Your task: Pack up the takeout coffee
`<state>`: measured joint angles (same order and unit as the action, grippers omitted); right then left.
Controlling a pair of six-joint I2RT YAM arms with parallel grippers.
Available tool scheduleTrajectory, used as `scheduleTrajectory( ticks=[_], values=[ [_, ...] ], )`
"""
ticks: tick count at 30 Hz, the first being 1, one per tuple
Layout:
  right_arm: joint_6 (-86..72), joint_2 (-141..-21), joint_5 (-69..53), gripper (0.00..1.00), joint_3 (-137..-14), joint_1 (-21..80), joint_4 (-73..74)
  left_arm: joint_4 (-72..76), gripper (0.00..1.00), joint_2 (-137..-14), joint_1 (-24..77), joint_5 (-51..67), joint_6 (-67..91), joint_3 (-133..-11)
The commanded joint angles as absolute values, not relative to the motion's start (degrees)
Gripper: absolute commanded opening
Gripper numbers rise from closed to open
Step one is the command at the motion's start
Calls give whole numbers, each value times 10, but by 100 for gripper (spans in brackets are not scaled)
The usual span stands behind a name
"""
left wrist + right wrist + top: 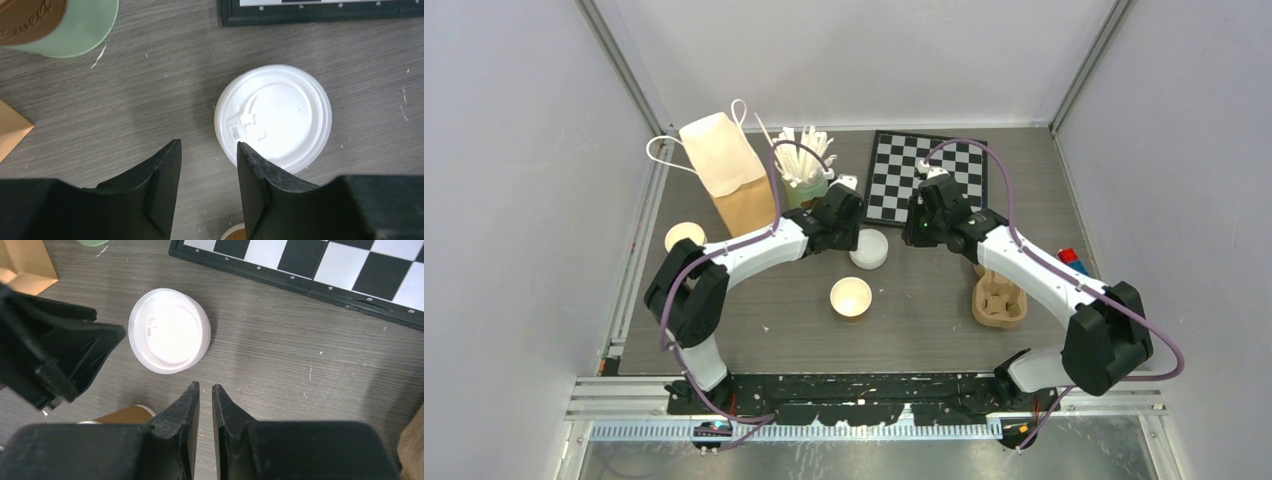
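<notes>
an open tan paper cup (pixel 851 297) stands mid-way along the worktop (pixel 924 335), toward its near edge; a second cup (pixel 685 236) stands by the left edge. a white lid (pixel 274 117) lies at the centre. the left gripper (pixel 207 145) is at its rim, jaws spread, empty. the right gripper (pixel 205 386) has its jaws nearly together, pinching nothing. a chessboard (pixel 929 175) lies at the far edge.

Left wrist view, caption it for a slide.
Left gripper, jaws apart, hovers beside a white lid on the grey table.
</notes>
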<state>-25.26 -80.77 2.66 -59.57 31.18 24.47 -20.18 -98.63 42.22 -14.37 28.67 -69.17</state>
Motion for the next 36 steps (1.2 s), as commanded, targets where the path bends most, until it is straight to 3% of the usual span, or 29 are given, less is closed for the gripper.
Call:
scheduleTrajectory(
  ticks=[1,9,17,20,29,31,36],
  values=[
    [-236,-763,53,21,-591,314,240,-155,46,-1010,414,-140,296,-723],
    [-230,-749,60,21,-592,314,244,-151,39,-1053,414,-146,288,-738],
    [-228,-757,62,21,-589,314,242,-156,9,-1048,413,-126,292,-743],
    [-230,-762,61,21,-589,314,240,-172,2,-1037,413,-124,292,-756],
    [-243,-768,45,23,-585,314,231,-215,4,-1021,413,-122,295,-781],
    [-245,-767,44,23,-584,314,230,-220,0,-1021,413,-123,290,-783],
    [-249,-761,31,24,-578,314,225,-236,0,-1016,413,-122,291,-791]
  ],
)
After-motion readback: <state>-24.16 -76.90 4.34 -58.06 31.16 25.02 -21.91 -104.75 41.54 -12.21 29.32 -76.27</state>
